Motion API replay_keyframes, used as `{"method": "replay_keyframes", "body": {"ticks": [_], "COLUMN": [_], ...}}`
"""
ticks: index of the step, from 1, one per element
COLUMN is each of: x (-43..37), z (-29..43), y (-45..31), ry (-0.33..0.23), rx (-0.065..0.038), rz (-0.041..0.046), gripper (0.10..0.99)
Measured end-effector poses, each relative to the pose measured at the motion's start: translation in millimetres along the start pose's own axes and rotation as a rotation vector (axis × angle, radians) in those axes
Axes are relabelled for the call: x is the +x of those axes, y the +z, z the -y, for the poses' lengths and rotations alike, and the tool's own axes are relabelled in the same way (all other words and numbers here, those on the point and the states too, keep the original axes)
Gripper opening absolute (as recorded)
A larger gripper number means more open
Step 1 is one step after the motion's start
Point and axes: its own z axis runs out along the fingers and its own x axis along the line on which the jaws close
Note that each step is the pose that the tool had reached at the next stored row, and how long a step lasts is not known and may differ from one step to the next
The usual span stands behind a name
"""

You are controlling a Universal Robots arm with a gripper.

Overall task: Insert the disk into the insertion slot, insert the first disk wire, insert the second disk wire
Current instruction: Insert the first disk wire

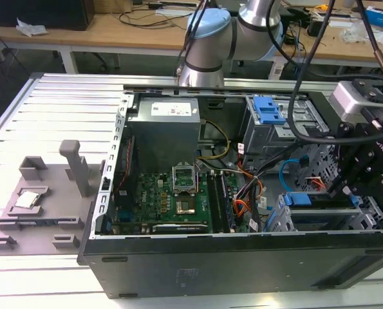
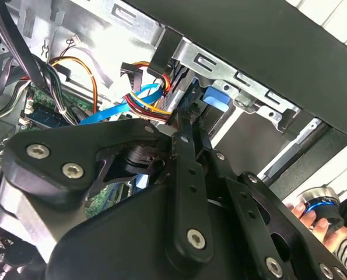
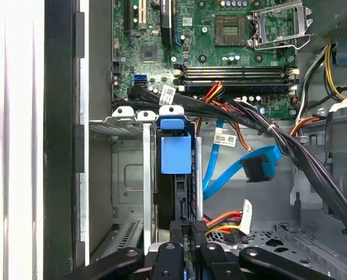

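The disk [image 3: 174, 198] sits edge-on inside the insertion slot [image 3: 126, 175], a silver metal cage; its blue carrier [image 3: 176, 154] shows in both wrist views and as a blue bar [image 1: 300, 199] in the exterior view. My gripper [image 3: 188, 230] is at the disk's connector edge, shut on the black plug of a disk wire [image 3: 228, 219] with red, orange and yellow strands. In the second wrist view the gripper [image 2: 179, 122] tips meet right by those strands [image 2: 150, 105]. A light-blue flat disk wire [image 3: 258, 169] with a black plug hangs free beside the cage. In the exterior view the gripper [image 1: 344, 188] hangs over the cage [image 1: 288, 219].
The open computer case holds a motherboard [image 1: 178, 199], a power supply [image 1: 164, 129] and thick black cable bundles [image 3: 290, 146] next to the cage. A larger grey bay with a blue latch [image 1: 268, 111] stands behind. A person's hand [image 2: 304, 213] is near the case's outer wall.
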Motion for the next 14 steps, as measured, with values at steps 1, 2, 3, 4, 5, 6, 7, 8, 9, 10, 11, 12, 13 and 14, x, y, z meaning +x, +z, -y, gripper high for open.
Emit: {"method": "replay_keyframes", "body": {"ticks": [1,2,3,4,5,6,7,8,9,10,11,12,13,14], "x": [0.0,0.1,0.0,0.0,0.0,0.0,0.0,0.0,-0.1,-0.1,0.0,0.1,0.1,0.2], "z": [0.0,0.1,0.2,0.2,0.3,0.3,0.3,0.3,0.4,0.3,0.3,0.1,-0.1,-0.5], "y": [0.4,1.0,1.7,2.4,3.0,3.1,3.4,3.4,3.9,4.1,3.2,0.0,-4.2,-10.1], "ry": [0.0,0.0,0.0,0.0,0.0,0.0,0.0,0.0,0.0,0.0,0.0,0.0,0.0,0.0], "rx": [0.0,0.0,0.0,0.0,0.0,0.0,0.0,0.0,0.0,0.0,0.0,0.0,0.0,0.0], "rz": [-0.0006,-0.0008,-0.0007,-0.0008,-0.0009,-0.0007,-0.0003,-0.0003,0.001,0.0009,-0.0004,0.0001,0.0,0.0001], "gripper": [0.176,0.176,0.176,0.176,0.176,0.176,0.176,0.176,0.176,0.251,0.251,0.251,0.251,0.251]}}
